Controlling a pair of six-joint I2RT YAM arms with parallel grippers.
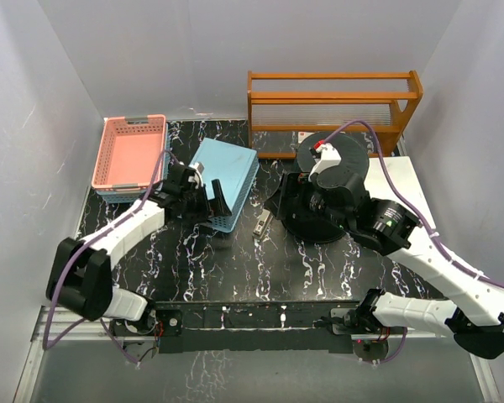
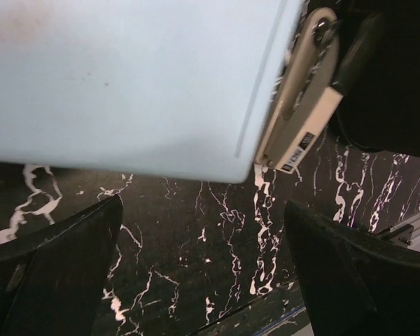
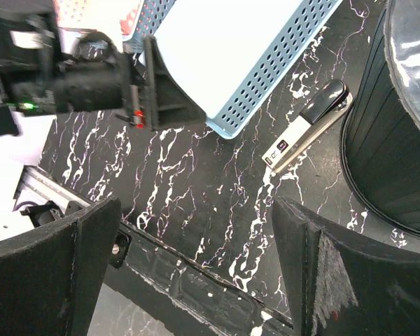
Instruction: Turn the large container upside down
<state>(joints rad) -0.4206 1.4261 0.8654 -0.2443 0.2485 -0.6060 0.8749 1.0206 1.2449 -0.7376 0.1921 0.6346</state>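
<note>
The large black bucket (image 1: 323,225) stands right of centre, mostly hidden under my right arm. In the right wrist view its ribbed side (image 3: 392,140) widens toward the table and a flat shiny face is on top. My right gripper (image 1: 279,201) is open and empty, just left of the bucket and above the marble (image 3: 196,273). My left gripper (image 1: 214,204) is open and empty at the near corner of the upturned blue basket (image 1: 228,172), with bare marble between its fingers (image 2: 203,273).
A grey and black stapler (image 1: 263,224) lies between the blue basket and the bucket. A pink basket (image 1: 128,155) sits at the back left. A wooden rack (image 1: 332,105) stands behind the bucket, and a white sheet (image 1: 407,180) lies at the right.
</note>
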